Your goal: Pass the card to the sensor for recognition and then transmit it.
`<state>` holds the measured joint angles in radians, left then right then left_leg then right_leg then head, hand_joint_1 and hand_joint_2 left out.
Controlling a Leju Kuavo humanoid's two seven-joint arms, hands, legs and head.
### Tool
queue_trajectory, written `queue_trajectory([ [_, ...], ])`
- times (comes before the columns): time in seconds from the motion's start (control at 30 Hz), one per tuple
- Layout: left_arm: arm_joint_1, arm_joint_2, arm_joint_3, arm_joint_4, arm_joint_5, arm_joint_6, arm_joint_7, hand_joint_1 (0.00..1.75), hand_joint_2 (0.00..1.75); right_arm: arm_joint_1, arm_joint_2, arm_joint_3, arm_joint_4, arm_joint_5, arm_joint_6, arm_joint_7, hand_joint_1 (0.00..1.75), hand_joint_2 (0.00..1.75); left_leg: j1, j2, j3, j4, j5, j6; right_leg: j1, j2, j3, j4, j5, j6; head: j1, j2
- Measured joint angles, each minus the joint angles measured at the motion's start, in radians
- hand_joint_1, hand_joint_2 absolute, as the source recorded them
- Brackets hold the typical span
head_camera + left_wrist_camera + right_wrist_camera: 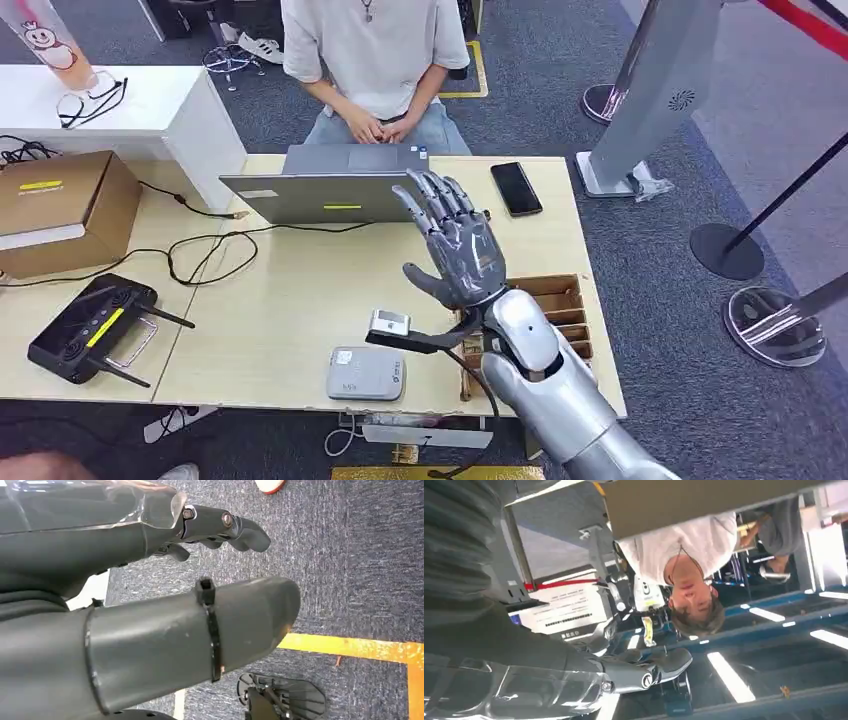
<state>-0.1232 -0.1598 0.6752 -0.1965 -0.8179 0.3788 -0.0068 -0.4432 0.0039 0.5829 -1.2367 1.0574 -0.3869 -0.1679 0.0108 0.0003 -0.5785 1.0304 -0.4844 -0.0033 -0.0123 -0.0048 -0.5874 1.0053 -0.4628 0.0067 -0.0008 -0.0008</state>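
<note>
This looks like an office or demo hall set up as a reception desk. A light wooden table (290, 300) on grey carpet (660, 270) carries a laptop (330, 185), a phone (516, 188), a cardboard box (60, 210), trailing cables (200, 250) and a small card reader (366, 373), with a person (375, 60) seated behind it. Beside the table stand a grey kiosk pillar (660, 90) and round-based barrier posts (727, 250) with a red belt (800, 25), and the floor bears yellow marking tape (350, 647).
</note>
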Motion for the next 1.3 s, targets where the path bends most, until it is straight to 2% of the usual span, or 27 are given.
queue_trajectory([
  [0.23, 0.005, 0.003, 0.001, 0.000, 0.004, 0.000, -0.004, 0.00, 0.00, 0.055, -0.045, -0.019, -0.053, 0.017, 0.064, 0.002, 0.00, 1.75, 0.000, 0.000, 0.000, 0.000, 0.000, 0.000, 0.000, 0.000, 0.000, 0.000, 0.000, 0.000, 0.000, 0.000],
  [0.63, 0.015, 0.005, 0.008, 0.000, 0.009, -0.003, -0.017, 0.00, 0.00, 0.105, -0.109, -0.051, -0.135, 0.035, 0.256, 0.000, 0.00, 1.75, 0.000, 0.000, 0.000, 0.000, 0.000, 0.000, 0.000, 0.000, 0.000, 0.000, 0.000, 0.000, 0.000, 0.000],
  [0.87, 0.016, 0.005, 0.008, 0.000, 0.007, -0.009, -0.018, 0.00, 0.00, 0.126, -0.152, -0.069, -0.190, 0.027, 0.337, 0.000, 0.00, 1.75, 0.000, 0.000, 0.000, 0.000, -0.001, 0.000, 0.000, 0.000, 0.000, 0.000, 0.000, 0.000, 0.000, 0.000],
  [1.03, 0.016, 0.005, 0.008, 0.000, 0.007, -0.012, -0.023, 0.00, 0.00, 0.130, -0.187, -0.079, -0.205, 0.010, 0.374, 0.003, 0.00, 1.75, 0.000, 0.000, 0.000, 0.000, -0.001, 0.001, 0.000, 0.000, 0.000, 0.000, 0.000, 0.000, 0.000, 0.000],
  [1.3, 0.017, 0.005, 0.009, 0.000, 0.010, -0.012, -0.026, 0.00, 0.00, 0.130, -0.240, -0.095, -0.205, 0.018, 0.406, 0.044, 0.00, 1.75, 0.000, 0.000, 0.000, 0.000, -0.001, 0.001, 0.000, 0.000, 0.000, 0.000, 0.000, 0.000, 0.000, 0.000],
])
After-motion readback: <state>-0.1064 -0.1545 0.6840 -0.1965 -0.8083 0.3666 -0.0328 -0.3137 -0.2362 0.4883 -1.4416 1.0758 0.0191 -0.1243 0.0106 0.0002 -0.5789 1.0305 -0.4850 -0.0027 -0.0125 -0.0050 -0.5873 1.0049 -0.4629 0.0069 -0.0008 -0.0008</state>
